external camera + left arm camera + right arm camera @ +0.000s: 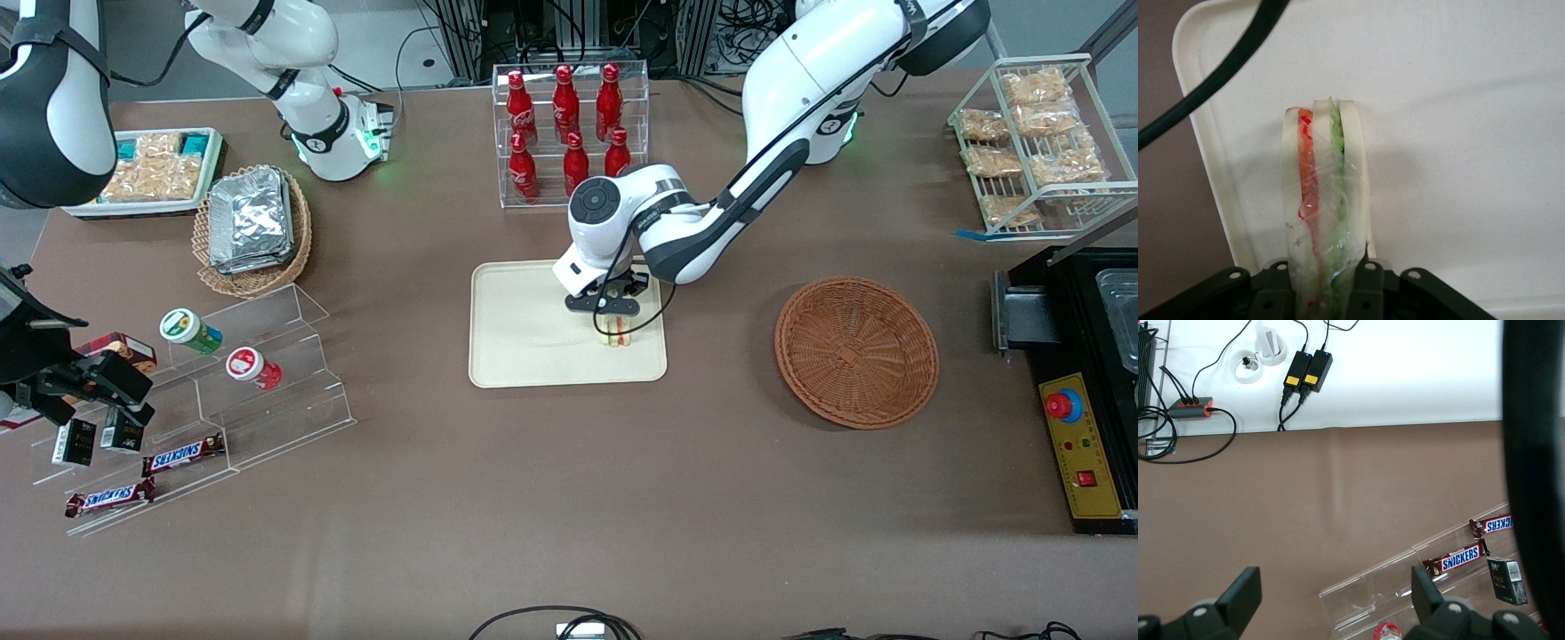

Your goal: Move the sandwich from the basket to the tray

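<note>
1. Sandwich [615, 334] sits over the cream-beige tray [524, 320] in the front view, near the tray edge that faces the reddish-brown wicker basket [856, 351]. We see the left arm's gripper [613, 313] directly above it, fingers closed on the wedge. The basket lies well apart from the tray, toward the working arm's end of the table, with nothing in it. A clear rack of red bottles [569, 133] stands farther from the camera than the tray.

2. From the left wrist view, we see the sandwich [1325, 200] standing on edge, wrapped in clear film, with pale bread slices enclosing an orange-red layer and a green layer. The gripper [1328, 293] clamps its near end between the black fingers [1368, 293]. The tray [1458, 133] fills the background, its rounded corner and raised rim beside the brown table [1165, 220]. A dark cable [1225, 63] crosses above.

3. In the right wrist view, we see brown table [1305, 507], Snickers bars [1461, 560] on a clear stand, and power adapters [1305, 372].
</note>
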You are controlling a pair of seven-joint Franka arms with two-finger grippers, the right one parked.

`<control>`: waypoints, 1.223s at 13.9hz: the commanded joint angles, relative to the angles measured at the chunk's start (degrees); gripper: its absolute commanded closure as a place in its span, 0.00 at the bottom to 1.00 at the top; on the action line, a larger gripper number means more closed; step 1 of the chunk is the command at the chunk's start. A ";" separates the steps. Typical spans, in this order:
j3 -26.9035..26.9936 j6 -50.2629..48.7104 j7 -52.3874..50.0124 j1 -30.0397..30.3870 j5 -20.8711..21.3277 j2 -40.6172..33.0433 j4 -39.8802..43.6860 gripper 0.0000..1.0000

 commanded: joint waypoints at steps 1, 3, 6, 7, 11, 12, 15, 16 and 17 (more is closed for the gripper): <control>0.29 -0.23 -2.49 -0.53 1.40 0.82 2.44 0.15; 0.29 -0.40 -2.76 -0.35 1.05 0.64 3.50 0.02; 0.29 -1.02 -3.54 0.26 0.26 0.21 7.44 0.01; 0.29 -1.63 -5.12 1.05 0.26 0.20 8.76 0.01; 0.20 -7.94 -6.71 4.04 -2.97 -0.06 14.73 0.01; 0.20 -10.75 -6.63 5.09 -4.13 -0.06 16.93 0.01; 0.20 -17.70 -6.71 8.87 -4.14 -1.54 20.29 0.01; 0.20 -18.15 -6.63 10.88 -4.14 -2.42 20.12 0.01; 0.20 -18.16 -6.63 12.38 -4.22 -3.22 20.03 0.01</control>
